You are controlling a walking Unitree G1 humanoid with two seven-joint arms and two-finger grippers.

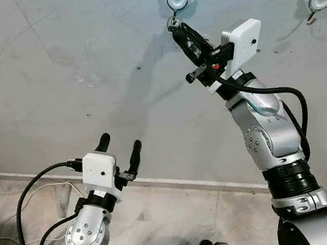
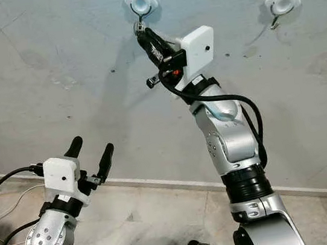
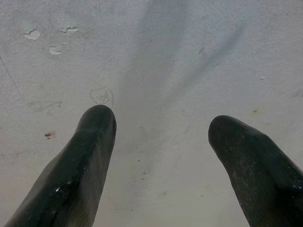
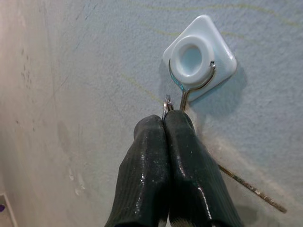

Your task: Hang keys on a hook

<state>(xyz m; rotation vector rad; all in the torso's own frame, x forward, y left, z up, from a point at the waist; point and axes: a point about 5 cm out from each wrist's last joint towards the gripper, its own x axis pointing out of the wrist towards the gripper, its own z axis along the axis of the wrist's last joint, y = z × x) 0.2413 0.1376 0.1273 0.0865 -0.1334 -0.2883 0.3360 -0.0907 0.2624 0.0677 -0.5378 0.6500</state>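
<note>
While the right gripper (image 4: 165, 118) pinches a thin metal key ring (image 4: 166, 102) just under the white square wall hook (image 4: 199, 59), hooking is underway; next, lift the ring over the wire tip. The left gripper (image 1: 120, 144) idles, fingers apart.

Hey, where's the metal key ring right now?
The metal key ring is pinched in the right gripper, raised against the grey wall, right beside the wire hook of the nearer white square mount.
</note>
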